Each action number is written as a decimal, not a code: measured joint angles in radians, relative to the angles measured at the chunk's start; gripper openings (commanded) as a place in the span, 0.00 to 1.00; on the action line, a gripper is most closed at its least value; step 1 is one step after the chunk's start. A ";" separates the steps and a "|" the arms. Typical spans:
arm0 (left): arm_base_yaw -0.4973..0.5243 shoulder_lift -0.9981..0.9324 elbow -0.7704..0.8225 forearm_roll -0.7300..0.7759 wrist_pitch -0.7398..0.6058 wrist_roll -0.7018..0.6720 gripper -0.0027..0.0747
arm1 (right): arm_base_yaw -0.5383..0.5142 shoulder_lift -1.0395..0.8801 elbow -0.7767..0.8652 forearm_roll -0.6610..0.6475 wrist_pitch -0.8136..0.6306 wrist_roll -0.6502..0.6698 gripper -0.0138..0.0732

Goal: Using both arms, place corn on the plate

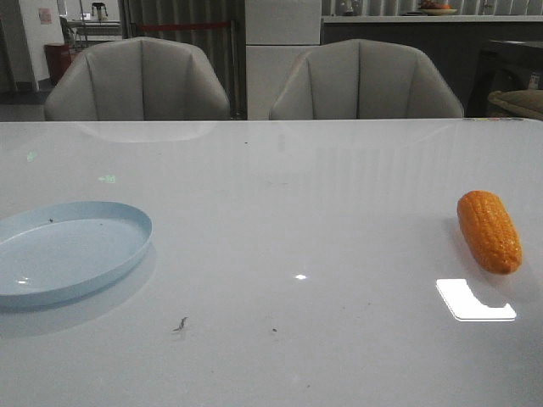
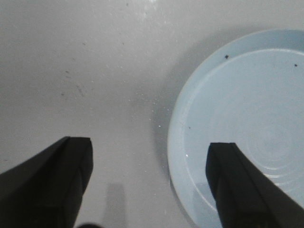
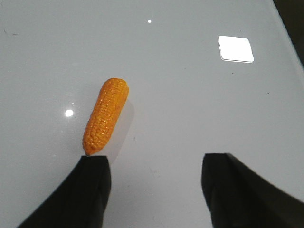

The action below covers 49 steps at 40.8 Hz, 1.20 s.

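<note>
The orange corn (image 1: 489, 231) lies on the white table at the right side; no arm shows in the front view. The pale blue plate (image 1: 68, 250) sits at the left edge. In the right wrist view the corn (image 3: 105, 115) lies flat, its near tip just beyond one finger of my open, empty right gripper (image 3: 154, 164). In the left wrist view my left gripper (image 2: 149, 147) is open and empty above the table, one finger over the plate (image 2: 251, 114), the other over bare table.
The glossy white table (image 1: 288, 220) carries bright light reflections (image 1: 473, 299) near the corn and small dark specks (image 1: 180, 324) in front. Two grey chairs (image 1: 140, 80) stand behind the far edge. The table runs on to the right past the corn.
</note>
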 measured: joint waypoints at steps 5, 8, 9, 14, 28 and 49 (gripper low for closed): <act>0.000 0.086 -0.018 -0.055 0.009 0.002 0.74 | 0.000 0.000 0.000 0.000 0.000 0.000 0.76; 0.000 0.120 -0.022 -0.078 0.009 0.003 0.73 | 0.000 0.000 0.000 0.000 0.000 0.000 0.76; 0.000 0.131 -0.021 -0.083 0.009 0.003 0.72 | 0.000 0.000 0.000 0.000 0.000 0.000 0.76; 0.000 0.167 -0.023 -0.094 0.009 0.003 0.59 | 0.000 0.000 0.000 0.002 0.000 0.000 0.76; 0.000 0.185 -0.024 -0.098 0.009 0.005 0.16 | 0.000 0.000 0.000 0.004 0.000 0.000 0.76; 0.000 0.189 -0.267 -0.189 0.223 0.005 0.16 | 0.000 0.000 0.000 0.004 0.026 0.000 0.76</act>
